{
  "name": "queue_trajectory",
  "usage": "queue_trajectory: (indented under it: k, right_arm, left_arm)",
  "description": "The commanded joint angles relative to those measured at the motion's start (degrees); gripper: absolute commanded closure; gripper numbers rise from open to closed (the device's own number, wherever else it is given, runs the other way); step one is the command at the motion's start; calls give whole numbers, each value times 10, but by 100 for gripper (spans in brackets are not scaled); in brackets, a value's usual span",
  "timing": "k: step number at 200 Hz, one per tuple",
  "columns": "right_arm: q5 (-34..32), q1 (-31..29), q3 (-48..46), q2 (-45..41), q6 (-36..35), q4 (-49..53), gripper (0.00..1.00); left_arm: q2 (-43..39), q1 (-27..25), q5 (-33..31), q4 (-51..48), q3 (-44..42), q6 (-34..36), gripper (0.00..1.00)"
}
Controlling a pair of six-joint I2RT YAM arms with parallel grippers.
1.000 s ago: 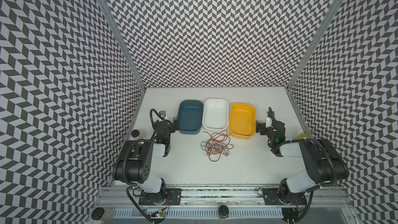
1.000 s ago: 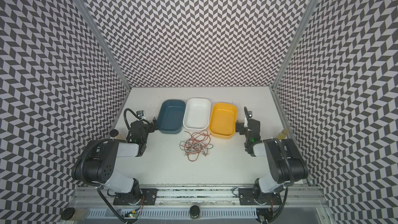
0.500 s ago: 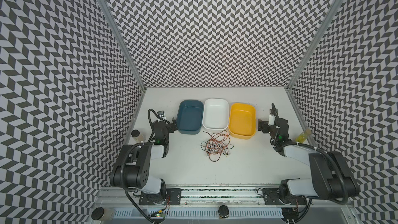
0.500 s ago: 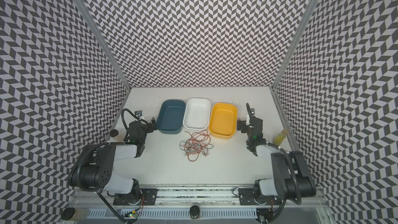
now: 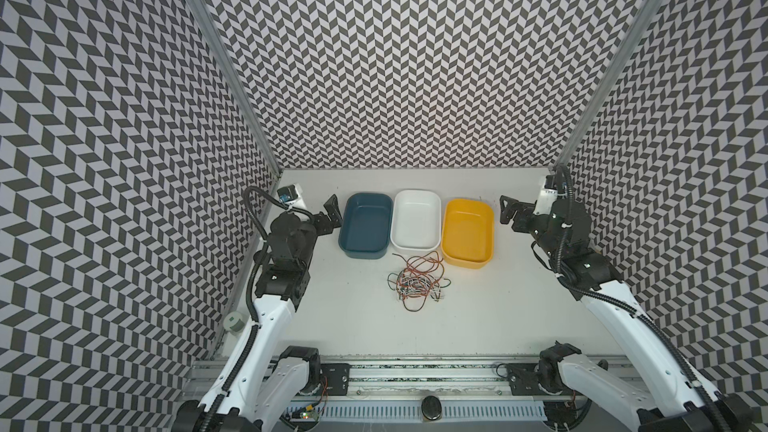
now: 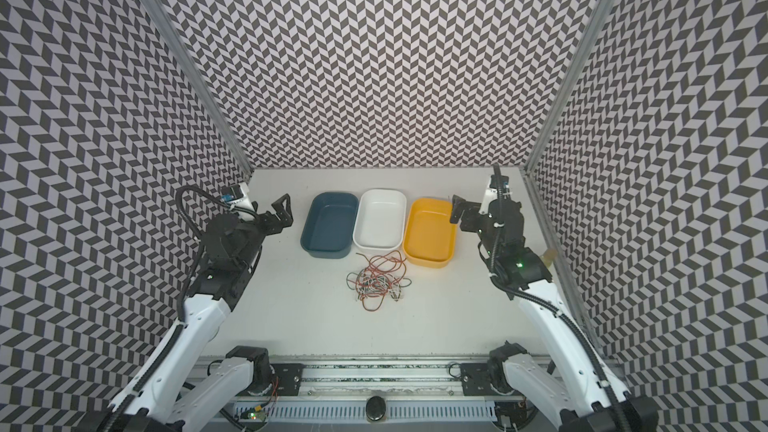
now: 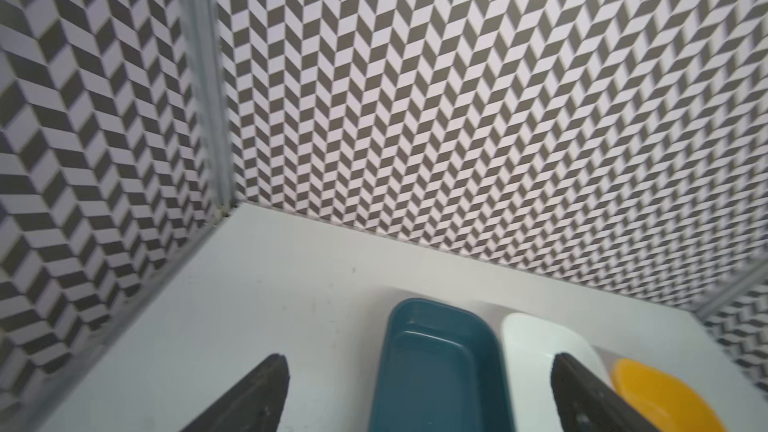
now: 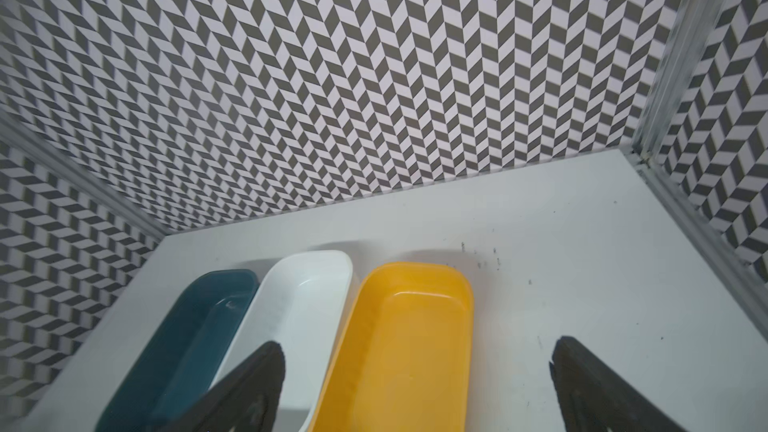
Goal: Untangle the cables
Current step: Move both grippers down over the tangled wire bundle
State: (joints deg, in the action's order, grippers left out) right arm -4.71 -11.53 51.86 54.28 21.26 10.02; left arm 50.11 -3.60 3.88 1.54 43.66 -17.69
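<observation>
The cables [image 5: 417, 280] [image 6: 376, 280] lie as one loose knot on the white desk [image 5: 519, 309], near its middle, in both top views. Thin red-brown strands throw the widest loops at the far and near edges of the heap, while white and dark green strands cross each other in a denser bundle at its centre. The knot sits just in front of the white tub [image 5: 417, 220] and the yellow tub [image 5: 467, 234], with the blue tub [image 5: 365, 226] off to its left. Whether the farthest loop touches a tub cannot be told. The left arm runs up the left side of the desk, its wrist bent inward so that the left end effector [image 5: 332, 213] [image 7: 415, 361] points at the blue tub, just beside that tub's far left corner. The right arm mirrors it along the right side, and the right end effector [image 5: 507, 211] [image 8: 415, 347] faces the yellow tub from near its right edge. Both end effectors are released: each wrist view shows dark fingers [image 7: 266, 388] [image 8: 590, 384] spread wide with nothing between them. Both are well apart from the cables.
</observation>
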Motion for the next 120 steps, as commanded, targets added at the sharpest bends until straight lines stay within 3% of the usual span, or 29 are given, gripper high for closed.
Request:
queue_trajectory:
  k: [1, 10, 24, 53, 88, 120]
  right_arm:
    - [121, 4, -8, -16, 74, 69, 0]
    - [162, 1, -16, -21, 79, 64, 0]
    - [175, -31, 1, -14, 67, 108, 0]
    - [92, -155, 51, 24, 20, 240, 8]
    - [80, -275, 23, 48, 34, 241, 24]
    - [39, -389, 33, 108, 20, 225, 32]
  left_arm:
    - [-28, -1, 52, -156, 1, -118, 0]
    - [-51, -2, 63, -142, -18, -139, 0]
    - [-73, -1, 89, -150, -28, -168, 0]
    - [-85, -6, 166, -210, -24, -180, 0]
    - [-102, -54, 137, -320, -40, -206, 0]
    - [-119, -166, 55, -356, -78, -260, 3]
